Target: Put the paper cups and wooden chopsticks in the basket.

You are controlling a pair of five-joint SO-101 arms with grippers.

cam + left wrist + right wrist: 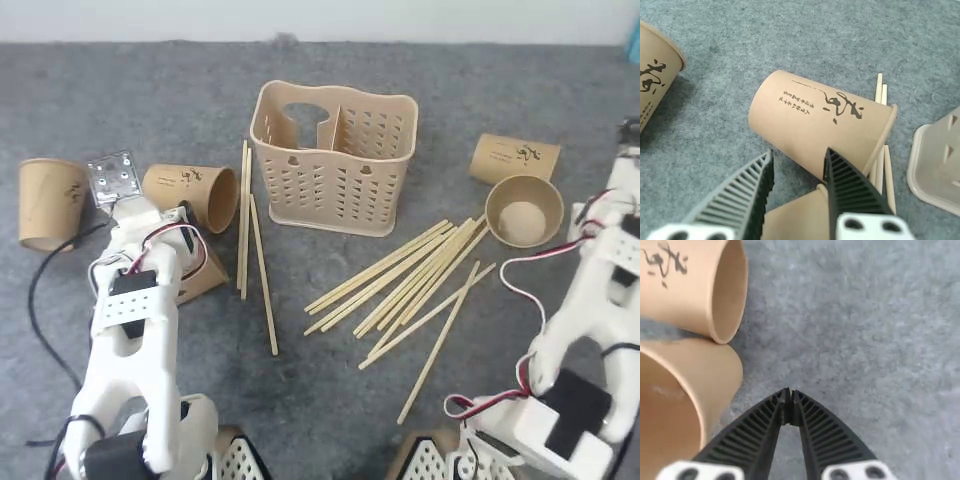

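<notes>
Far left: I see the far-left cup (50, 203) on its side on the grey surface (300, 420), at 9 o'clock of the basket (335, 160) and well apart from it.
Left hand: my left hand (797, 162) is spread with nothing between its fingers. It hangs just over the lower flank of the second cup (815, 120).
Second cup: it lies on its side at 9 o'clock of the basket, mouth toward 3 o'clock.
Third cup: the third cup (800, 215) sits partly under my left hand, at 6 o'clock of the second cup. I cannot tell whether they touch.
Left chopsticks: the left chopsticks (250, 235) lie roughly from 12 to 6, between the second cup and the basket.
Basket: upright, split by a divider, toward 12 o'clock of the surface.
Chopstick pile: the chopstick pile (410, 285) fans out at 5 o'clock of the basket, running from 8 to 2.
Right cups: the side-lying right cup (515, 157) is at 3 o'clock of the basket. The open right cup (523, 210) is right against it at 6 o'clock, mouth toward the high camera.
Right hand: my right hand (789, 397) is pressed together on nothing, over bare surface just beside those two cups.
</notes>
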